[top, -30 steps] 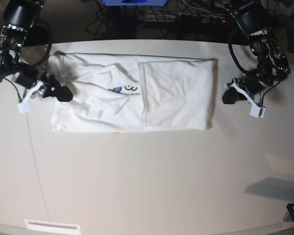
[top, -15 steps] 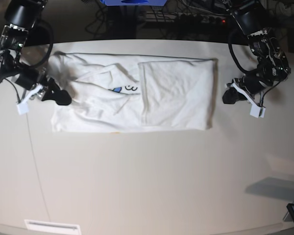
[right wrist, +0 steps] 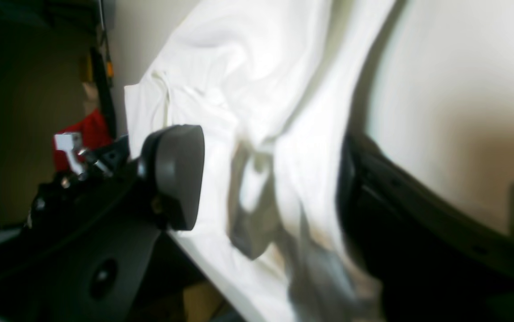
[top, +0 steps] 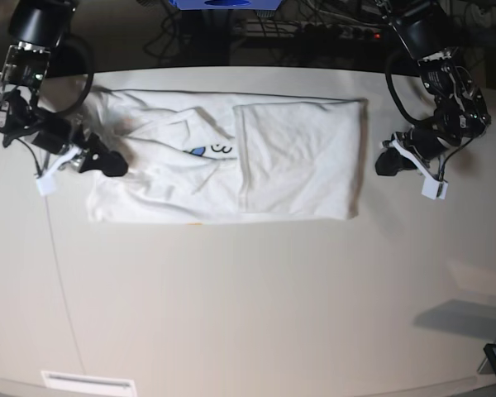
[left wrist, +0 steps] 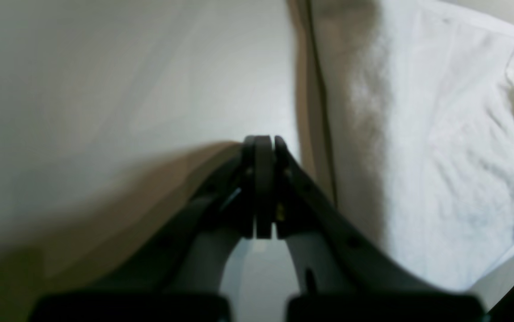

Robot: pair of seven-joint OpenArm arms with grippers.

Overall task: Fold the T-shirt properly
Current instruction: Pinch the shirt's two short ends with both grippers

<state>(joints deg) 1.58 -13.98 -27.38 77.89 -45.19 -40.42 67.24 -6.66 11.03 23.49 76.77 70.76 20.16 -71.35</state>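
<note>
The T-shirt [top: 223,161] lies flat on the table [top: 248,298] toward 12 o'clock in the base view, folded into a wide white rectangle. One panel is folded over its 3 o'clock half, and a small patch of blue and dark print shows near the middle, beside a diagonal fold.

The left end effector [top: 383,164] sits at 3 o'clock of the shirt, just off its edge and apart from the cloth. In the left wrist view its two black fingers [left wrist: 263,188] are pressed together with nothing between them, and the shirt's edge [left wrist: 418,134] runs just beside them over the bare table [left wrist: 105,89].

The right end effector [top: 107,161] is at 9 o'clock, over the rumpled end of the shirt. In the right wrist view its fingers stand well apart: one rounded pad [right wrist: 179,174] is at 9 o'clock of the frame and the other dark finger [right wrist: 413,214] at 4 o'clock, with bunched white cloth [right wrist: 275,147] lying between them. The cloth is not pinched; whether either finger touches it cannot be told from the blurred picture.

At 12 o'clock, beyond the table edge, dark cables [top: 314,29] lie in shadow.
</note>
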